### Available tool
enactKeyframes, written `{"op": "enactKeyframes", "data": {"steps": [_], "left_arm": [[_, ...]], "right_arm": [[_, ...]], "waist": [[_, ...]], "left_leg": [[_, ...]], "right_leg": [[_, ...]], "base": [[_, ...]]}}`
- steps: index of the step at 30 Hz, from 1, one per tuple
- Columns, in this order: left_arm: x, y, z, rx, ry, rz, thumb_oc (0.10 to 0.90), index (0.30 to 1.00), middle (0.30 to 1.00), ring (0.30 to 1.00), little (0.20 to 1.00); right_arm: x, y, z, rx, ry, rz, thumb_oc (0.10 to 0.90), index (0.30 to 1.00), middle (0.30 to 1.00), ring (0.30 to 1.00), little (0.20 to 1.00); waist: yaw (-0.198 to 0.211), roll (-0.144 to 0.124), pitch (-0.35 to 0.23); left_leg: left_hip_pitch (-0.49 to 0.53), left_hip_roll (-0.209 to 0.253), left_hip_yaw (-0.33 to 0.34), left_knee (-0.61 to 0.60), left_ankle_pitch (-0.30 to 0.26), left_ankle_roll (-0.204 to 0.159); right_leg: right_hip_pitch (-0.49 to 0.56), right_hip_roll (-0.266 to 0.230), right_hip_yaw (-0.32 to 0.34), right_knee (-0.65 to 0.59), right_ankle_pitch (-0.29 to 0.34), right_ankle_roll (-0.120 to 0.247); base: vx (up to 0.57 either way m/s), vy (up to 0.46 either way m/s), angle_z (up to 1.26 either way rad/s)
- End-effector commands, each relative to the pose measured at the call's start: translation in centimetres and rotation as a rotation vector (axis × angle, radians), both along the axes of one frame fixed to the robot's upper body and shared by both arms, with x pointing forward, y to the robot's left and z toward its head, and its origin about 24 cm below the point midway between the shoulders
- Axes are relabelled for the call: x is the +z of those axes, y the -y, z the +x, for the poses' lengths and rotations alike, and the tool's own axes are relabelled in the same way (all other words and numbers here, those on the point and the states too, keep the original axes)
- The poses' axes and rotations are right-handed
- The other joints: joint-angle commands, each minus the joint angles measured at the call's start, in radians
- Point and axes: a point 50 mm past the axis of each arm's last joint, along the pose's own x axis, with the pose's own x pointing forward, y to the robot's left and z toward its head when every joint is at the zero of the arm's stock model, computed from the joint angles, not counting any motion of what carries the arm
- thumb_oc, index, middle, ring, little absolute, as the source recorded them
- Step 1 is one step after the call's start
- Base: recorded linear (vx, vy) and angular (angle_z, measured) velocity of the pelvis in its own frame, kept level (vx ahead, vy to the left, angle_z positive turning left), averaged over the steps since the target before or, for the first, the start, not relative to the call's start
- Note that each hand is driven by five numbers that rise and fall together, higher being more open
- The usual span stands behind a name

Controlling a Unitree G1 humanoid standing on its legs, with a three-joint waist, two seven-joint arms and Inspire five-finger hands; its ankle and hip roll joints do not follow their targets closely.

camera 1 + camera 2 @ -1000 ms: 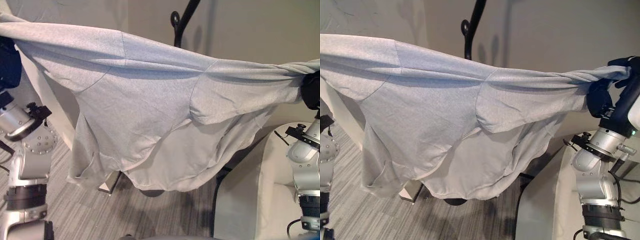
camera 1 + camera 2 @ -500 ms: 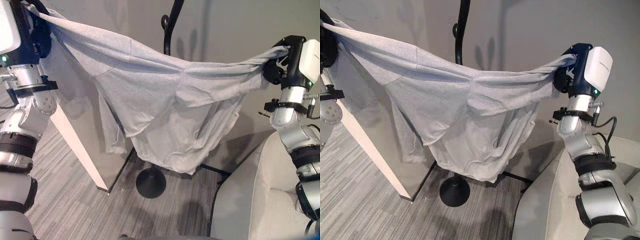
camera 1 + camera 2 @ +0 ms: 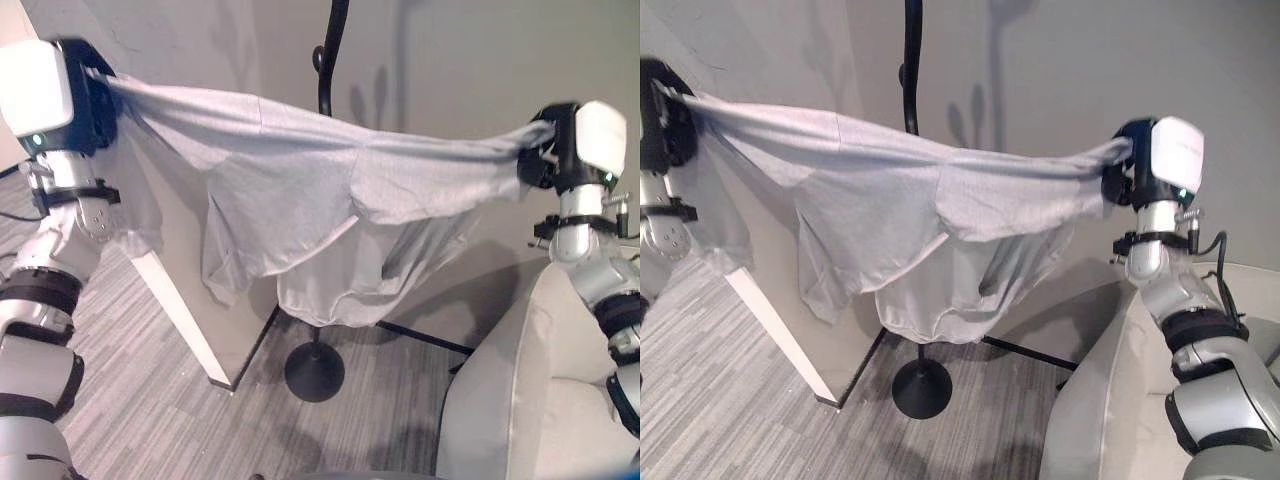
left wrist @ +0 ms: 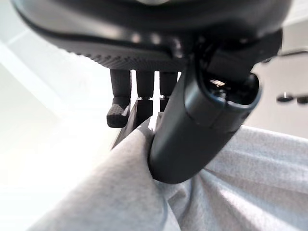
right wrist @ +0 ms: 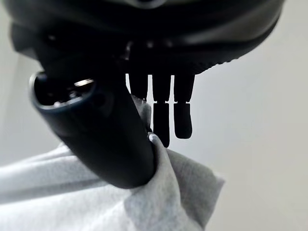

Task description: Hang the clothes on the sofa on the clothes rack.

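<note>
One grey shirt (image 3: pixel 330 190) is hanging stretched between two hands, the left hand (image 3: pixel 95 95) and the right hand (image 3: pixel 545 150). One black clothes rack (image 3: pixel 330 60) and one white sofa (image 3: pixel 530 400) are standing nearby.

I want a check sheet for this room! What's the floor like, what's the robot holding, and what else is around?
Surface: grey striped floor.
Job's things: light grey garment stretched in the air between both hands, sagging in the middle, in front of the black clothes rack; whether it touches the rack cannot be told. The rack's round base stands on the floor.
Clutter: nothing seen.
Hands: left hand pinches one end of the garment; right hand pinches the other end.
Cables: nothing seen apart from the robot's own.
Surroundings: pale sofa at lower right, white end edge of a wall at left, plain wall behind.
</note>
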Motion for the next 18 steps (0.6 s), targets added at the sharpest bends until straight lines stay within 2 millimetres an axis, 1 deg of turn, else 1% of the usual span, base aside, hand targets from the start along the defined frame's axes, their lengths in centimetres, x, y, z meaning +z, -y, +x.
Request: {"op": "enactKeyframes", "data": {"steps": [1, 2, 3, 4, 5, 6, 8, 9, 11, 13, 14, 15, 17, 18], "left_arm": [[-6.1, -0.8, 0.3, 0.073, -0.351, -0.096, 0.4, 0.3, 0.3, 0.3, 0.3], [-7.3, -0.5, 0.1, 0.065, -0.382, -0.125, 0.4, 0.3, 0.3, 0.3, 0.3], [-9.4, 0.3, -0.3, 0.044, -0.441, -0.156, 0.4, 0.3, 0.3, 0.3, 0.3], [-9.4, 0.3, -0.3, 0.044, -0.442, -0.156, 0.4, 0.3, 0.3, 0.3, 0.3], [-10.3, 0.9, -0.5, 0.027, -0.461, -0.175, 0.4, 0.3, 0.3, 0.3, 0.3], [-12.0, 1.9, -0.9, 0.001, -0.492, -0.233, 0.4, 0.3, 0.3, 0.3, 0.3], [-13.1, 3.0, -1.1, -0.035, -0.512, -0.276, 0.4, 0.3, 0.3, 0.3, 0.3], [-13.1, 3.0, -1.1, -0.035, -0.512, -0.276, 0.4, 0.3, 0.3, 0.3, 0.3], [-13.6, 3.7, -1.4, -0.064, -0.504, -0.309, 0.4, 0.3, 0.3, 0.3, 0.3], [-13.3, 4.1, -1.6, -0.089, -0.472, -0.337, 0.4, 0.3, 0.3, 0.3, 0.3], [-11.8, 3.5, -1.9, -0.098, -0.386, -0.358, 0.4, 0.3, 0.3, 0.3, 0.3], [-10.0, 2.6, -2.7, -0.107, -0.287, -0.365, 0.4, 0.3, 0.3, 0.3, 0.3], [-7.8, 1.2, -3.8, -0.089, -0.178, -0.333, 0.4, 0.3, 0.3, 0.3, 0.3], [-7.9, 1.2, -3.9, -0.089, -0.18, -0.332, 0.4, 0.3, 0.3, 0.3, 0.3]], "right_arm": [[4.8, 0.7, 0.5, -0.04, 0.147, -0.026, 0.4, 0.3, 0.3, 0.3, 0.3], [4.2, 0.6, 0.4, -0.035, 0.122, -0.03, 0.4, 0.3, 0.3, 0.3, 0.3], [2.9, 0.2, 0.4, -0.021, 0.076, -0.019, 0.4, 0.3, 0.3, 0.3, 0.3], [2.9, 0.2, 0.4, -0.021, 0.075, -0.02, 0.4, 0.3, 0.3, 0.3, 0.3], [2.4, 0.0, 0.4, -0.012, 0.059, -0.013, 0.4, 0.3, 0.3, 0.3, 0.3], [1.5, -0.5, 0.4, 0.007, 0.031, -0.004, 0.4, 0.3, 0.3, 0.3, 0.3], [1.1, -0.9, 0.3, 0.023, 0.019, 0.01, 0.4, 0.3, 0.3, 0.3, 0.3], [1.0, -0.9, 0.3, 0.023, 0.019, 0.01, 0.4, 0.3, 0.3, 0.3, 0.3], [1.1, -1.3, 0.2, 0.041, 0.027, 0.015, 0.4, 0.3, 0.3, 0.3, 0.3], [1.8, -1.7, -0.1, 0.06, 0.067, 0.002, 0.4, 0.3, 0.3, 0.3, 0.3], [3.4, -1.7, -0.9, 0.069, 0.158, -0.014, 0.4, 0.3, 0.3, 0.3, 0.3], [4.5, -0.8, -2.3, 0.036, 0.239, -0.039, 0.4, 0.3, 0.3, 0.3, 0.3], [5.5, 0.6, -3.7, -0.024, 0.321, -0.064, 0.4, 0.3, 0.3, 0.3, 0.3], [5.4, 0.7, -3.9, -0.025, 0.319, -0.064, 0.4, 0.3, 0.3, 0.3, 0.3]], "waist": [[-0.047, -0.031, 0.032], [-0.048, -0.03, 0.034], [-0.047, -0.029, 0.04], [-0.047, -0.029, 0.039], [-0.047, -0.028, 0.043], [-0.045, -0.026, 0.048], [-0.044, -0.024, 0.051], [-0.043, -0.024, 0.05], [-0.042, -0.022, 0.053], [-0.043, -0.019, 0.056], [-0.042, -0.016, 0.057], [-0.039, -0.012, 0.057], [-0.031, -0.01, 0.053], [-0.03, -0.011, 0.052]], "left_leg": [[0.096, 0.139, 0.006, 0.016, 0.104, -0.078], [0.097, 0.138, 0.011, 0.014, 0.102, -0.079], [0.097, 0.138, 0.018, 0.012, 0.098, -0.078], [0.098, 0.138, 0.019, 0.012, 0.098, -0.078], [0.097, 0.137, 0.02, 0.011, 0.095, -0.078], [0.096, 0.137, 0.025, 0.007, 0.091, -0.078], [0.095, 0.136, 0.026, 0.003, 0.089, -0.079], [0.095, 0.136, 0.026, 0.003, 0.089, -0.079], [0.093, 0.134, 0.027, 0.0, 0.084, -0.077], [0.091, 0.132, 0.028, 0.0, 0.08, -0.077], [0.091, 0.129, 0.027, 0.001, 0.076, -0.076], [0.092, 0.129, 0.023, 0.006, 0.077, -0.079], [0.093, 0.132, 0.018, 0.014, 0.078, -0.083], [0.093, 0.132, 0.018, 0.015, 0.077, -0.083]], "right_leg": [[0.048, -0.035, -0.001, -0.039, -0.075, 0.078], [0.049, -0.036, -0.002, -0.04, -0.075, 0.078], [0.05, -0.038, -0.004, -0.04, -0.075, 0.078], [0.05, -0.038, -0.004, -0.04, -0.075, 0.078], [0.051, -0.039, -0.005, -0.04, -0.075, 0.078], [0.05, -0.041, -0.008, -0.04, -0.075, 0.078], [0.051, -0.043, -0.011, -0.041, -0.075, 0.078], [0.051, -0.043, -0.011, -0.041, -0.075, 0.078], [0.051, -0.046, -0.014, -0.042, -0.075, 0.079], [0.052, -0.048, -0.018, -0.042, -0.076, 0.079], [0.055, -0.049, -0.019, -0.043, -0.077, 0.079], [0.057, -0.05, -0.021, -0.043, -0.078, 0.08], [0.061, -0.047, -0.022, -0.044, -0.082, 0.079], [0.062, -0.047, -0.022, -0.044, -0.083, 0.079]], "base": [[-0.01, 0.004, 0.15], [-0.02, 0.011, 0.14], [-0.02, 0.011, 0.09], [-0.02, 0.014, 0.06], [0.0, 0.0, 0.0], [-0.03, 0.018, -0.04], [-0.02, 0.006, -0.06], [-0.01, 0.002, -0.04], [0.0, 0.0, 0.0], [0.0, 0.0, 0.0], [0.0, 0.0, 0.0], [0.0, 0.0, 0.0], [0.0, 0.0, 0.0], [0.0, 0.0, 0.0]]}}
